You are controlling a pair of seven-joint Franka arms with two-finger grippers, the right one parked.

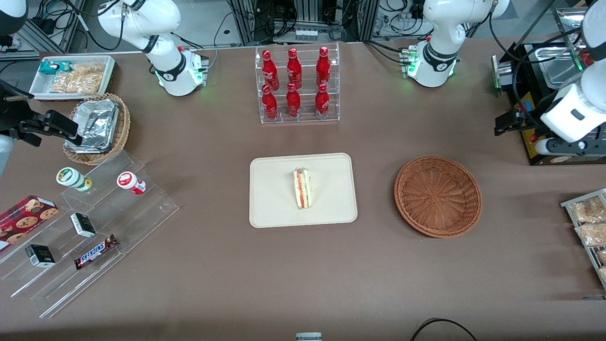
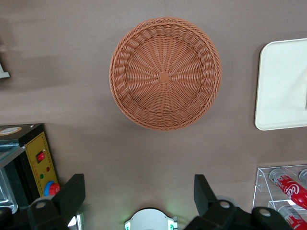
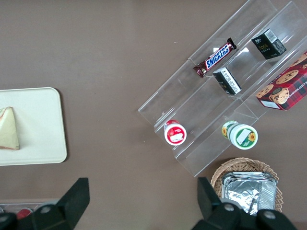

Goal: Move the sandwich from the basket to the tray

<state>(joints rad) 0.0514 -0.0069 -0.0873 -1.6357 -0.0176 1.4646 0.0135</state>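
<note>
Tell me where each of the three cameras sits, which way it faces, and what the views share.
Front view: high above the table edge, looking down at both arm bases, the sandwich on the tray, and the basket; the working arm's gripper is raised at its end of the table.
Left wrist view: above the empty basket, facing straight down; its open fingers show.
Right wrist view: on the parked arm, facing down at a clear stepped rack of snacks.
Shared: all three views show the tray.

sandwich (image 1: 301, 188) on beige tray (image 1: 270, 208), reddish woven basket (image 1: 438, 196) beside, tool (image 2: 139, 194) high above it
</note>
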